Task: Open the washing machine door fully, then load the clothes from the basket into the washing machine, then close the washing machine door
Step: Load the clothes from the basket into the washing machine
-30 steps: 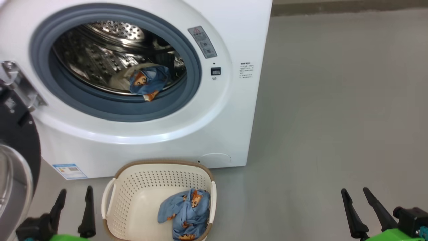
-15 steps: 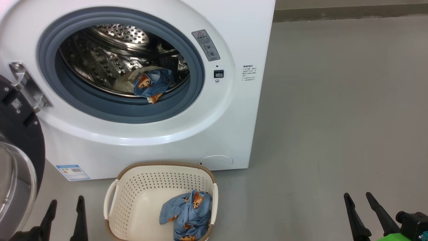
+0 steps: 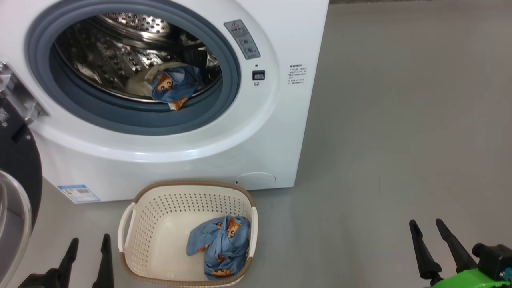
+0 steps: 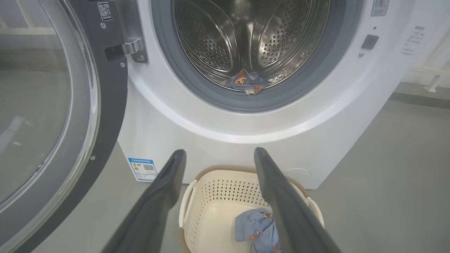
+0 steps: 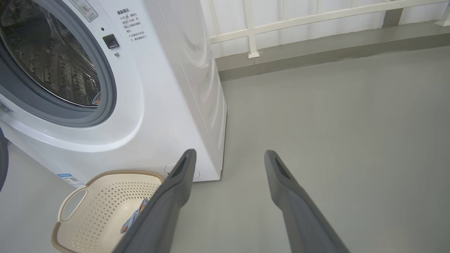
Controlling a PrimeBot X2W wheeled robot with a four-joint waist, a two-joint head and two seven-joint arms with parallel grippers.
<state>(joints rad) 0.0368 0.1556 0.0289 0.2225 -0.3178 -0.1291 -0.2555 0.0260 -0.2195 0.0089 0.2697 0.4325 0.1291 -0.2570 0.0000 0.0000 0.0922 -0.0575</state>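
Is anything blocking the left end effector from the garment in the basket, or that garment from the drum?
Nothing visible does. The washing machine door hangs open off to the left, the drum mouth is unobstructed, and the blue garment lies uncovered in the basket, right of the open left end effector.

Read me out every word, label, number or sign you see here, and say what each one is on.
Nothing reads as quotable words.
Grey sticker beside the drum: red warning triangle, print too small.
Printed block on the front of the washing machine: blurred.
Blue label at its lower corner: QR code, print too small.
White sticker on the washing machine door rim: QR code only.
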